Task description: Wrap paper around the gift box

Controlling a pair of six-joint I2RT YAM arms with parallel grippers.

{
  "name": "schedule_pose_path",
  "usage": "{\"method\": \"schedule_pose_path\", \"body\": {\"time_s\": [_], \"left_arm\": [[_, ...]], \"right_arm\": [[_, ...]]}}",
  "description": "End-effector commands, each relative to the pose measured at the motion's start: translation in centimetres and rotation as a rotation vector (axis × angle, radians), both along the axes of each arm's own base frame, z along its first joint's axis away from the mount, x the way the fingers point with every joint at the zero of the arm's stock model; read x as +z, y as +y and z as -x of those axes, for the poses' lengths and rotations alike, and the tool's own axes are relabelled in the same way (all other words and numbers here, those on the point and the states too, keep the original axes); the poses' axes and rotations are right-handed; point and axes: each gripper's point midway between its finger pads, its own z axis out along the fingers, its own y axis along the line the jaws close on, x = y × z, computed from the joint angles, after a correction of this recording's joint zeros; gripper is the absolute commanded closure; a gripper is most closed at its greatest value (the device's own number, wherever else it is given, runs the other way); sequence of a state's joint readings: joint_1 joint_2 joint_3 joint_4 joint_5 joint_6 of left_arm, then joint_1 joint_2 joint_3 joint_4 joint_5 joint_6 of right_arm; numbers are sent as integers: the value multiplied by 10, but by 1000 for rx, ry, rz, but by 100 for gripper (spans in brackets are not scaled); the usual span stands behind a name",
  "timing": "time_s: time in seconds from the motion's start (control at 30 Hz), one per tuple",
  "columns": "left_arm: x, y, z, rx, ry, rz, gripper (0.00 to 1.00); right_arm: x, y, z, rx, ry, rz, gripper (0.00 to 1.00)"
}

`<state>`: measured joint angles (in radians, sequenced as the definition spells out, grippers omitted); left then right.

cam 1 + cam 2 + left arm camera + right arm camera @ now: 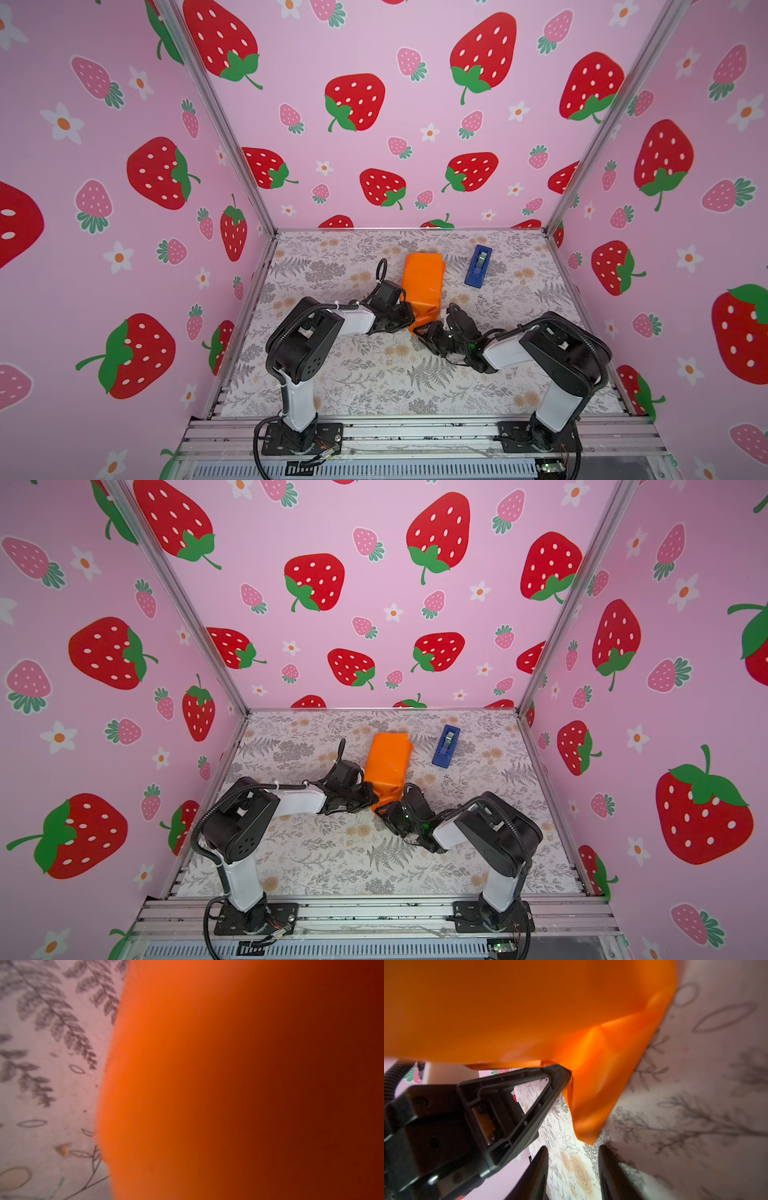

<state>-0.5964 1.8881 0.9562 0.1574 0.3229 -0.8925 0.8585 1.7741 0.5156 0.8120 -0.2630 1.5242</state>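
— What do we have around it?
— Floral covering (pixel 374 374), the paper (pixel 422 282) bundled mid-table, the gift box hidden from us, tape dispenser (pixel 478 266) apart on its right.
— Jaws?
— Our left gripper (pixel 562 1074) pinches the paper's near edge; right gripper (pixel 573 1148) stands parted, empty.

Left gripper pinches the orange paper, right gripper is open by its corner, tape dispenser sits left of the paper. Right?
No: the tape dispenser sits right of the paper, as both top views show. The rest holds: the left gripper pinches the paper and the right gripper is open.
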Motion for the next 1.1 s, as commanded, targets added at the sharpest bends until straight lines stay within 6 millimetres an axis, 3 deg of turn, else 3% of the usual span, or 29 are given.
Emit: {"method": "schedule_pose_path", "body": {"time_s": [0.0,0.37,0.63,0.8,1.07], "left_arm": [[-30,9,23,-5,114,-51,100],[-29,8,23,-7,113,-49,100],[-25,8,22,-8,107,-43,100],[-8,3,19,-25,77,-23,100],[30,-3,14,-66,5,-17,96]], "right_arm": [[-21,0,11,-19,90,16,57],[-34,-4,2,-55,74,50,60],[-31,-17,-9,-80,25,89,64],[-14,-16,-9,-52,-18,82,65],[2,-31,-11,-40,-70,145,65]]}}
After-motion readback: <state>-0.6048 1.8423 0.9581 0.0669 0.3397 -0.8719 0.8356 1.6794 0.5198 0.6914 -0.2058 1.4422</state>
